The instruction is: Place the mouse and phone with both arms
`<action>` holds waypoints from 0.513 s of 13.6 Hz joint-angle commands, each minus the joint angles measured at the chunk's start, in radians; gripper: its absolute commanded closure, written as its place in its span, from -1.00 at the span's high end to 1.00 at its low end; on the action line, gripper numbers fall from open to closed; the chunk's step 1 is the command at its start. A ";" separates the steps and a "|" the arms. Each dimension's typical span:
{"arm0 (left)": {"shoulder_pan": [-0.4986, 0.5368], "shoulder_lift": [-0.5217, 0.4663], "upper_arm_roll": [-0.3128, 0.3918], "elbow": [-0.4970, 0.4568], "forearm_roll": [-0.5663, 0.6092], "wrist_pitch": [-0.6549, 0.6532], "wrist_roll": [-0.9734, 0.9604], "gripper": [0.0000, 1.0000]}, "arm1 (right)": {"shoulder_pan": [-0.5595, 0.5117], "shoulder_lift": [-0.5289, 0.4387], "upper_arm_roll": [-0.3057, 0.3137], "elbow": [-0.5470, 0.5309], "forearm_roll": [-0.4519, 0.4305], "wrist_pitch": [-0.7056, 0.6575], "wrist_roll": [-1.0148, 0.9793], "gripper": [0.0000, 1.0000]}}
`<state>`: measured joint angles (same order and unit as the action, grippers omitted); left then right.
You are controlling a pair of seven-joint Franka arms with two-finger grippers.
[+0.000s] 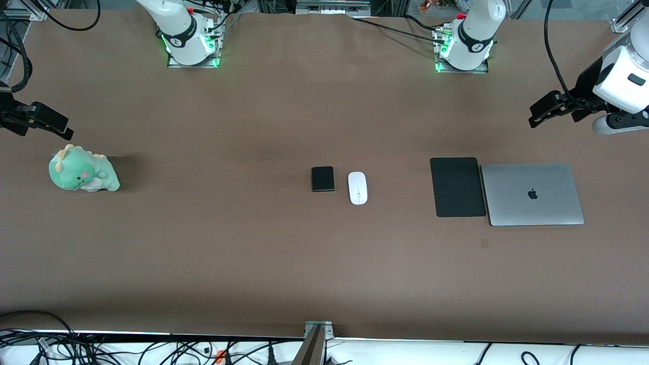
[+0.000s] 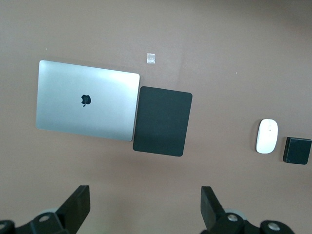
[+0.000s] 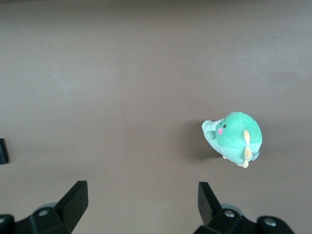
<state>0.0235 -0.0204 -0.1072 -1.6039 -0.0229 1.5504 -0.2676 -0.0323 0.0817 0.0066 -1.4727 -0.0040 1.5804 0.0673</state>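
Observation:
The white mouse (image 1: 357,188) lies on the brown table near its middle, with the small black phone (image 1: 323,179) beside it toward the right arm's end. Both also show in the left wrist view, the mouse (image 2: 267,136) and the phone (image 2: 297,150). The phone's edge shows in the right wrist view (image 3: 2,151). My left gripper (image 1: 545,112) hangs open and empty in the air over the table at the left arm's end; in its own view the gripper (image 2: 145,204) frames bare table. My right gripper (image 1: 50,125) hangs open and empty over the right arm's end, above the plush toy; its own view (image 3: 141,202) shows the toy.
A flat black mouse pad (image 1: 457,186) lies beside a closed silver laptop (image 1: 531,194) toward the left arm's end. A green plush dinosaur (image 1: 81,170) sits toward the right arm's end. The arm bases (image 1: 190,38) stand along the edge farthest from the front camera.

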 commanded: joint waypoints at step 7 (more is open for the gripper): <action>0.003 0.014 -0.008 0.030 0.009 -0.009 0.022 1.00 | -0.006 -0.016 0.001 -0.017 0.030 0.003 -0.015 1.00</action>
<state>0.0234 -0.0190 -0.1077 -1.6019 -0.0229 1.5504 -0.2661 -0.0323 0.0817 0.0066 -1.4728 0.0041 1.5804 0.0673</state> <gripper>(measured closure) 0.000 0.000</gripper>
